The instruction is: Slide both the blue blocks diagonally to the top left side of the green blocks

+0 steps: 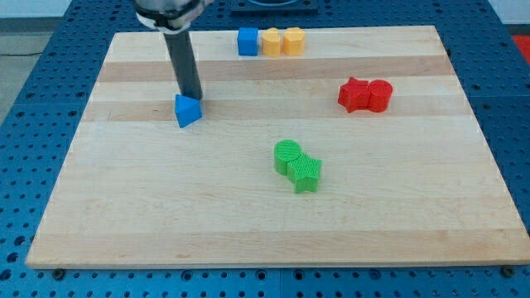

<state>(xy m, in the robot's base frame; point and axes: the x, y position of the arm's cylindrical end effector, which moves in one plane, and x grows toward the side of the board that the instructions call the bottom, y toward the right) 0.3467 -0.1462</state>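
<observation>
A blue triangular block (188, 111) lies at the view's left of centre on the wooden board (149, 207). My tip (192, 96) stands just behind it, touching its top edge. A blue cube (248, 40) sits at the view's top, beside the yellow blocks. A green cylinder (287, 156) and a green star block (305, 172) lie together at centre, touching, well to the lower right of the blue triangle.
Two yellow blocks (282, 41) sit side by side at the view's top, right of the blue cube. Two red blocks (365, 95) lie together at the right. The board rests on a blue perforated table (33, 99).
</observation>
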